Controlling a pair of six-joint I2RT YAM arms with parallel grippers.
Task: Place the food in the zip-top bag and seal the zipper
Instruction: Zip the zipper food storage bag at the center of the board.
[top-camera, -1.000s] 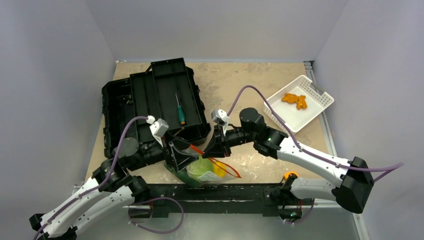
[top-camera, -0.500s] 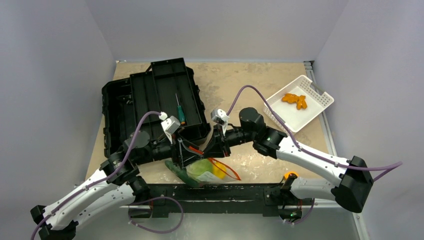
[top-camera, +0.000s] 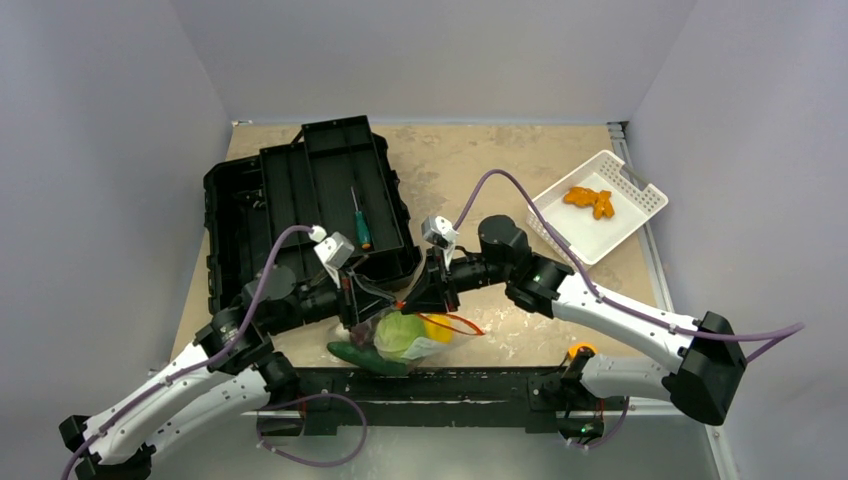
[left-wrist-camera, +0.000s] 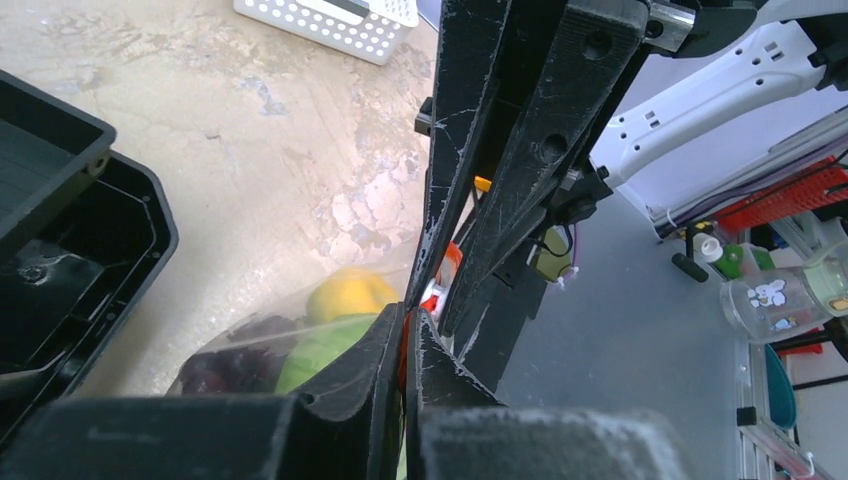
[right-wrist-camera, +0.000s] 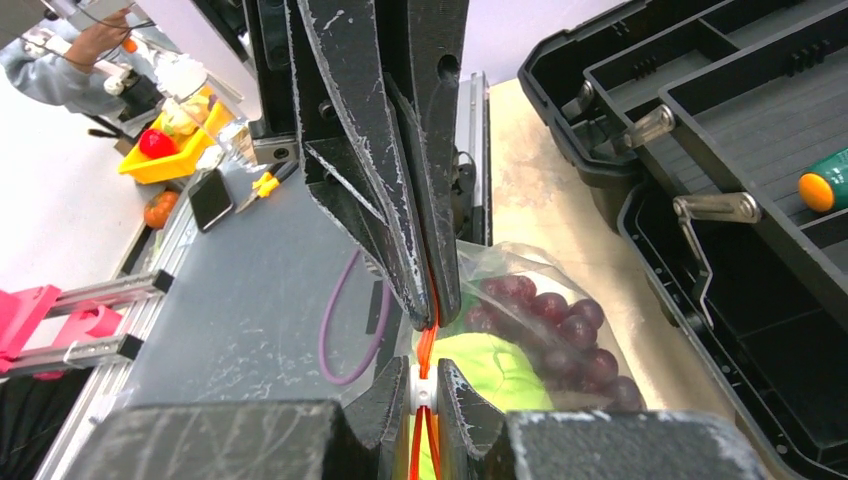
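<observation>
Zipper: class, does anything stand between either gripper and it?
Nothing visible does. The left gripper and the right gripper are both shut on the zipper at the bag's mouth, facing each other.

I see a worn beige table, mottled with paler patches. An open black toolbox lies on its left rear part, a white slotted basket sits at right rear, and the filled zip-top bag rests near the front edge, centre.
</observation>
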